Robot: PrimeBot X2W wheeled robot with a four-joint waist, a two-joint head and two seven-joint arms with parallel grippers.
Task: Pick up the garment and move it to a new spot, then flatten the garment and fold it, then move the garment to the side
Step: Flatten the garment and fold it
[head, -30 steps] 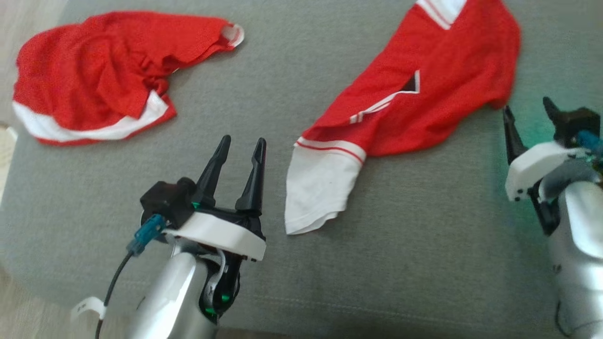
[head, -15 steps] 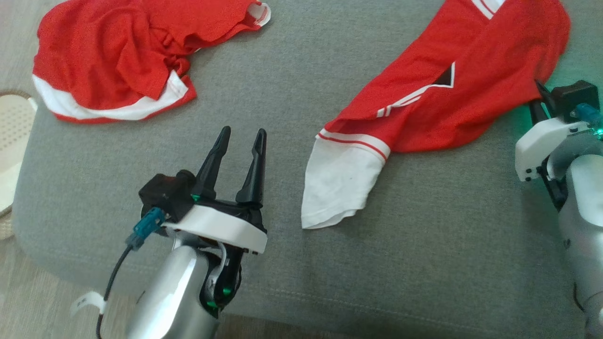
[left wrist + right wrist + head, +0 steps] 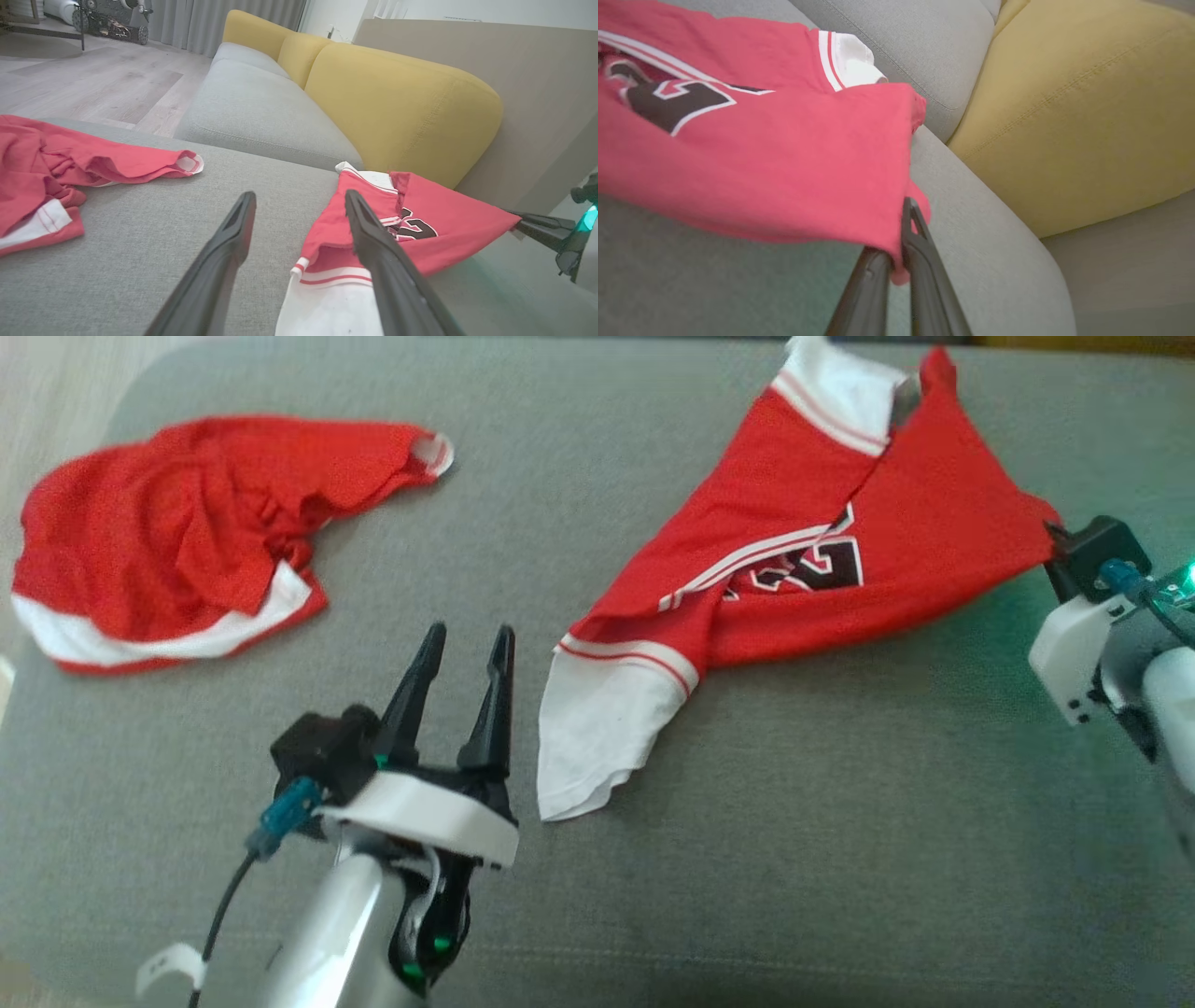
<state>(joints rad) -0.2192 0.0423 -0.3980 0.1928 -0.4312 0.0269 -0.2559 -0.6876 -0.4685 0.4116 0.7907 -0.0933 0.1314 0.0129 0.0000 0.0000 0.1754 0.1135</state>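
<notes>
The garment [image 3: 896,551] is a red jersey with white trim and a black number, lying across the right half of the grey cushion [image 3: 794,859]. Its right corner is stretched taut to my right gripper [image 3: 1053,537], which is shut on it. The right wrist view shows the fingers [image 3: 920,252] pinching the red cloth [image 3: 761,168]. In the left wrist view the right gripper [image 3: 518,219] holds the jersey [image 3: 458,228] by its corner. My left gripper [image 3: 462,644] is open and holds nothing, just left of the jersey's white hem [image 3: 597,728]. Its fingers [image 3: 224,247] frame bare cushion.
A second crumpled red and white garment [image 3: 168,532] lies at the cushion's far left [image 3: 56,158]. Behind the cushion is a sofa with a grey seat [image 3: 252,107] and yellow backrests [image 3: 397,102] [image 3: 1087,102]. Wooden floor [image 3: 93,79] lies beyond.
My right gripper has closed on the jersey's right edge and drawn it taut, uncovering the black number. The head camera has shifted. The left gripper stays open.
</notes>
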